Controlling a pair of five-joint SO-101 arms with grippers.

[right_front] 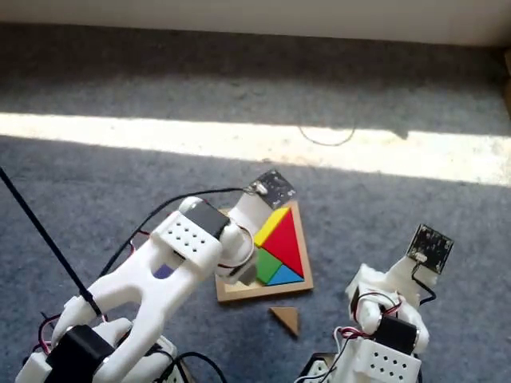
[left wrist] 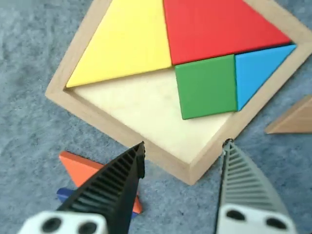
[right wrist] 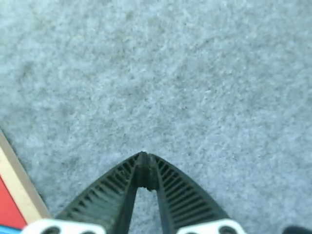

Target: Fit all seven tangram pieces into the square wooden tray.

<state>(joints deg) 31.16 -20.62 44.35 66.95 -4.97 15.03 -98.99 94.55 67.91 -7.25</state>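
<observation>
Tray [left wrist: 117, 127] part-filled, two corners cut off.
Left gripper [left wrist: 184, 145] gapes wide, empty, over its near corner; right gripper [right wrist: 145, 156] pinched closed, empty; orange piece [left wrist: 78, 165] half hides a dark blue piece [left wrist: 63, 194].

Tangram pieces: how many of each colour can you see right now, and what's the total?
Yellow triangle: 1
Red triangle: 1
Green square: 1
Light blue triangle: 1
Orange piece: 1
Dark blue piece, mostly under the orange one: 1
Plain wood triangle: 1
Total: 7, with 4 in the wooden tray and 3 on the carpet.
</observation>
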